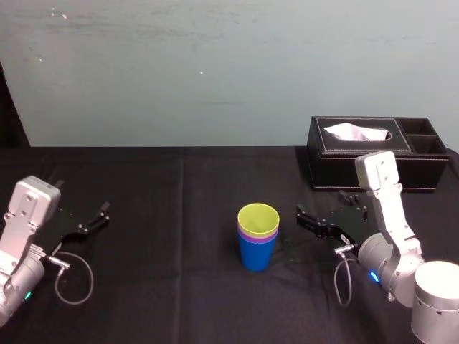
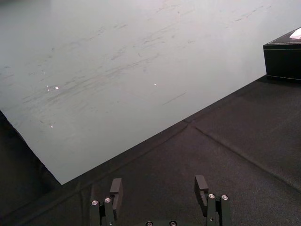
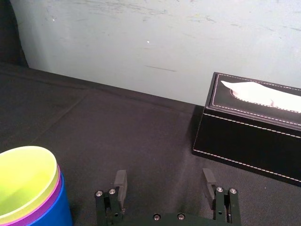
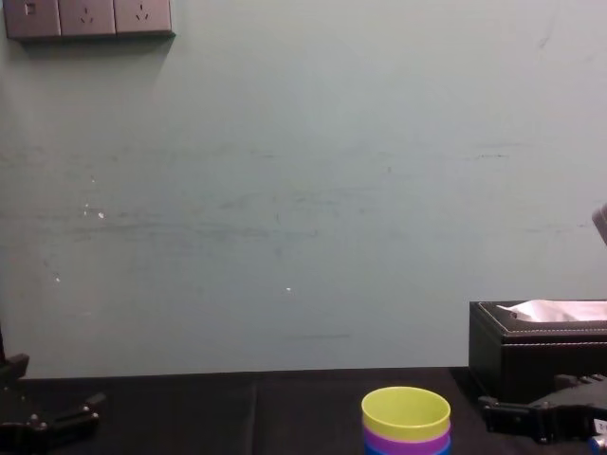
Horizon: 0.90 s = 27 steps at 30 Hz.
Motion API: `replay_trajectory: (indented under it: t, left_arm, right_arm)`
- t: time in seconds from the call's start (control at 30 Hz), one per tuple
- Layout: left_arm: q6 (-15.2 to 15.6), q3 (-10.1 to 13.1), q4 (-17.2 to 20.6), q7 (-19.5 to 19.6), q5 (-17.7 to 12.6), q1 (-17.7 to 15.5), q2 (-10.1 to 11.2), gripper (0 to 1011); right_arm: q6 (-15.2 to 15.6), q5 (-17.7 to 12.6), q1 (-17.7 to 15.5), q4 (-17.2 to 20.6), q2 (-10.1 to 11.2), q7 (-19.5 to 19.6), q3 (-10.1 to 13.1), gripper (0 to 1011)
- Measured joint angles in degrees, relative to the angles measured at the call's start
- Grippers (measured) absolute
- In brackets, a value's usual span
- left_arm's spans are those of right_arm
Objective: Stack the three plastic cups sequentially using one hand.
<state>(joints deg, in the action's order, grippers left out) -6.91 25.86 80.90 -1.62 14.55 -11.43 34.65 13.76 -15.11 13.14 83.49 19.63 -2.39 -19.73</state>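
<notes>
Overhead, three nested cups (image 1: 257, 240) stand near right hand (image 1: 305, 218).

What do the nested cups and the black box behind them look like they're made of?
The cups, yellow-green inside purple inside blue, look like smooth moulded plastic: even bright colour, thin rims, a soft sheen. The tissue box looks like black leather or an imitation of it: matt panels with white stitching along the edges. Which of the two it is cannot be told.

What stands around my work area
A black leather tissue box (image 1: 330, 168) sits to my far right on the black tablecloth (image 1: 165, 215), a white tissue (image 1: 356, 132) poking out; wall sockets (image 4: 88, 17) are high on the pale green wall (image 1: 215, 64).
</notes>
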Motion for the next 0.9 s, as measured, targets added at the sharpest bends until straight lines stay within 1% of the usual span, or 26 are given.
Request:
replay_trajectory:
  t: [0.9]
  left_arm:
    - [0.0,0.0,0.0,0.0,0.0,0.0,0.0,1000]
  right_arm:
    - [0.0,0.0,0.0,0.0,0.0,0.0,0.0,1000]
